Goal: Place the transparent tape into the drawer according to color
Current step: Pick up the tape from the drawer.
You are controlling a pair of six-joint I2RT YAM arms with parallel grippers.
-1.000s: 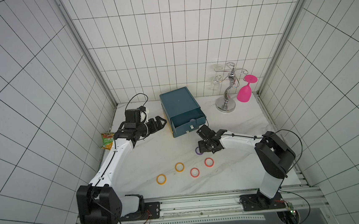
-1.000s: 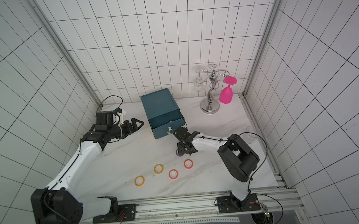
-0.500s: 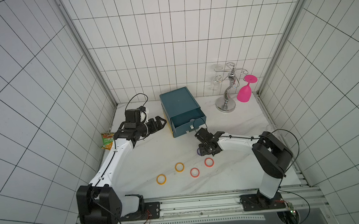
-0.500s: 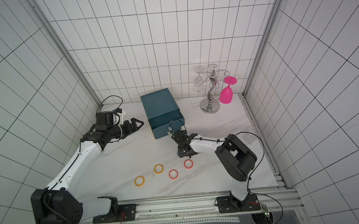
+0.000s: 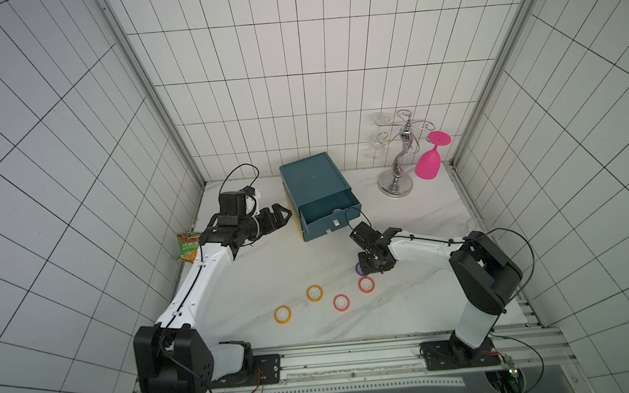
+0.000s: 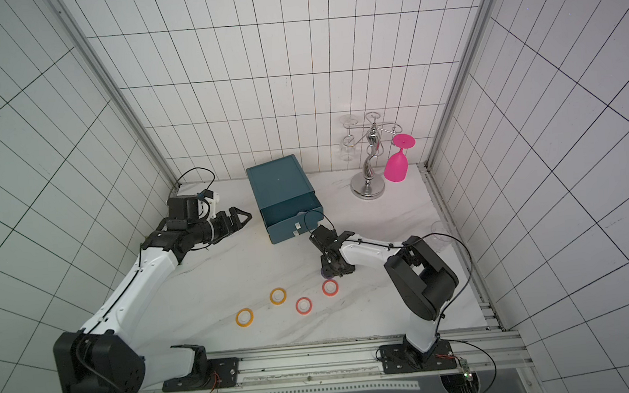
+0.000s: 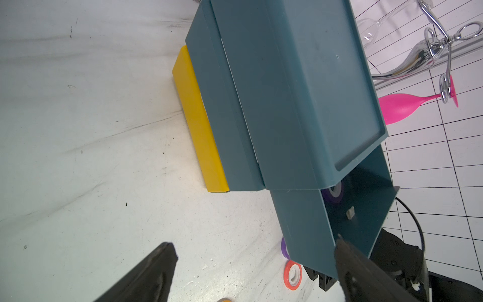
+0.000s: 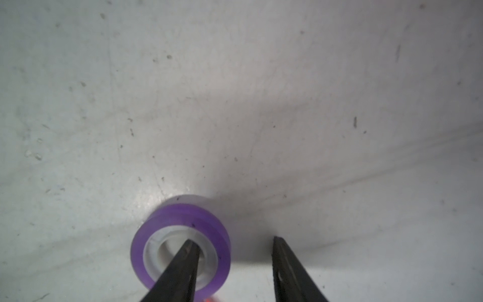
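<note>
Purple tape roll [image 8: 188, 217]: flat on the table [image 5: 272, 270] before the open teal drawer [image 5: 323, 227], pickup apparently in hand; your right gripper [image 8: 232, 240] straddles its wall, jaws open, left gripper [image 5: 284, 216] open, idle; next you likely pinch, lift, carry it there.

Right hand [image 5: 373, 268] low over purple tape roll [image 5: 358, 267], left hand [image 5: 283, 216] spread wide beside open teal drawer [image 5: 326, 219]
</note>
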